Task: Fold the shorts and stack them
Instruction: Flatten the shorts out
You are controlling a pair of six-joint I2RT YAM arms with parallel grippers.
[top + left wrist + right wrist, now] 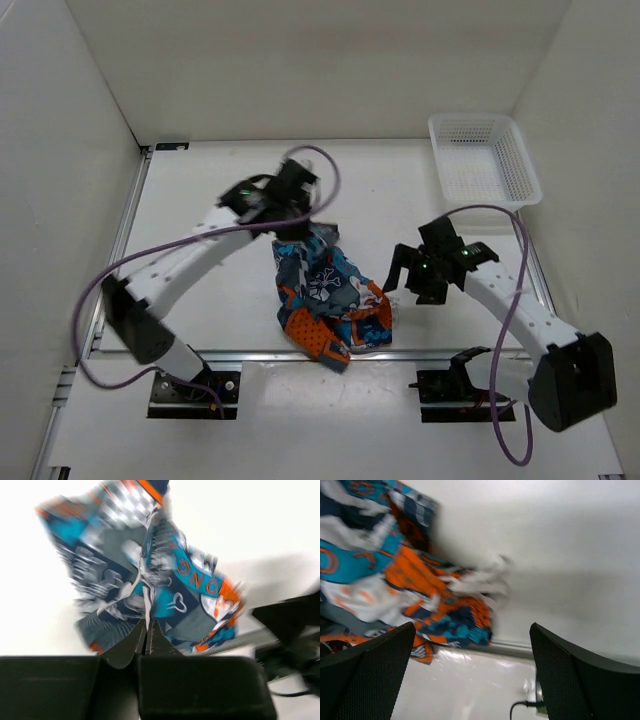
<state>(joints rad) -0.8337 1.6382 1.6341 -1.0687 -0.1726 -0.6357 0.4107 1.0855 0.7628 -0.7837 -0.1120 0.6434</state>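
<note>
The shorts (328,295), printed in orange, turquoise, white and black, hang crumpled from my left gripper (298,233) down to the table's near edge. In the left wrist view the left gripper (146,625) is shut on a pinch of the shorts (150,575), which drape below it. My right gripper (410,277) is open and empty just right of the shorts. In the right wrist view the right gripper (472,630) stands wide apart, with the shorts (395,580) to its left.
A white plastic mesh basket (485,160) stands at the back right. White walls enclose the table on three sides. A metal rail (300,354) runs along the near edge. Purple cables loop off both arms.
</note>
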